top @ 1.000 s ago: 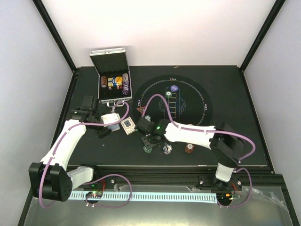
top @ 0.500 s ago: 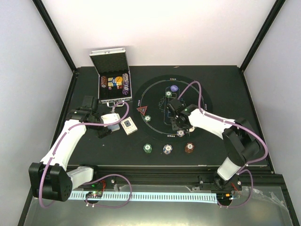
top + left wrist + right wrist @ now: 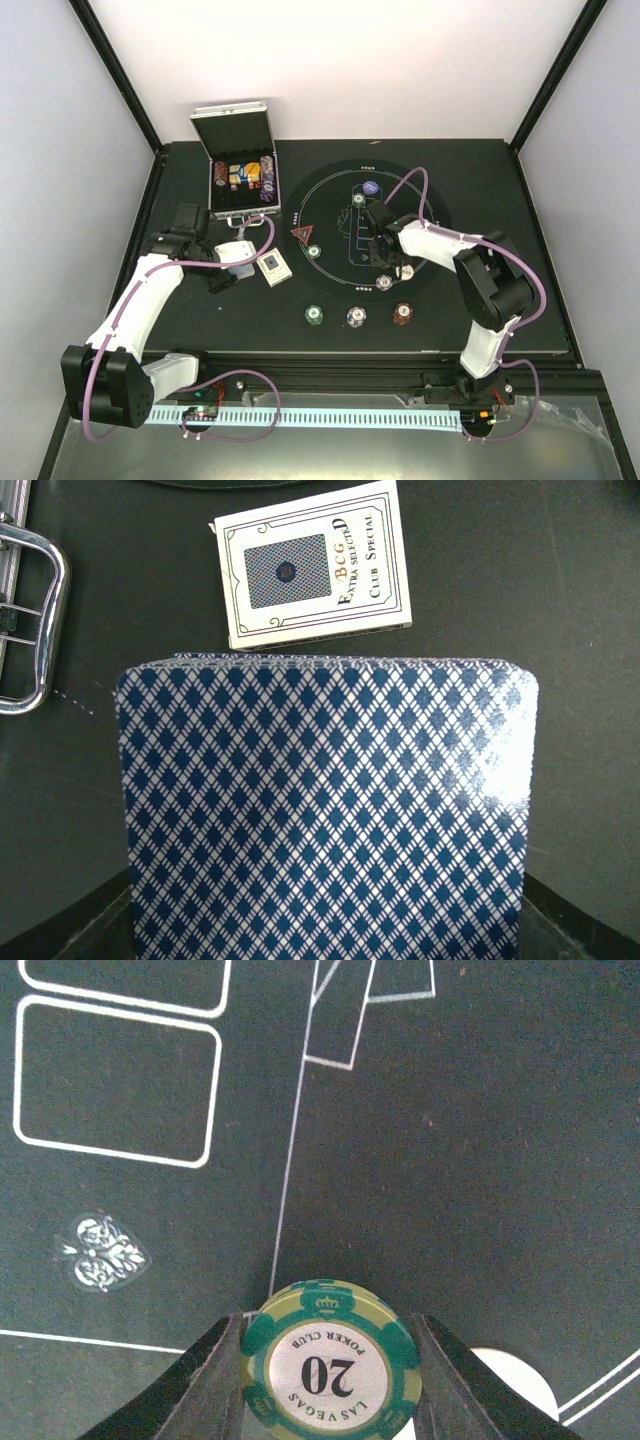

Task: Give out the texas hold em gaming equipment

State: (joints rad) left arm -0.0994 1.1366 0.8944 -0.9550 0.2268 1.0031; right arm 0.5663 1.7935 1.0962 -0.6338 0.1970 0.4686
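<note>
Top: three chips (image 3: 356, 316) by the near edge, others on the mat (image 3: 330, 195), more in the case (image 3: 232, 128) — roughly midway, we judge.
Left wrist: left gripper (image 3: 325, 930) clamps the deck (image 3: 325, 800), undealt.
Right wrist: right gripper (image 3: 330, 1370) pinches a green chip (image 3: 330, 1355) over the mat.

Green chip (image 3: 330, 1360) "LAS VEGAS 20"; card box (image 3: 312, 565) "CLUB SPECIAL"

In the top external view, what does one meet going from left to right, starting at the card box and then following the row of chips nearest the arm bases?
card box → green chip → white chip → brown-red chip
</note>
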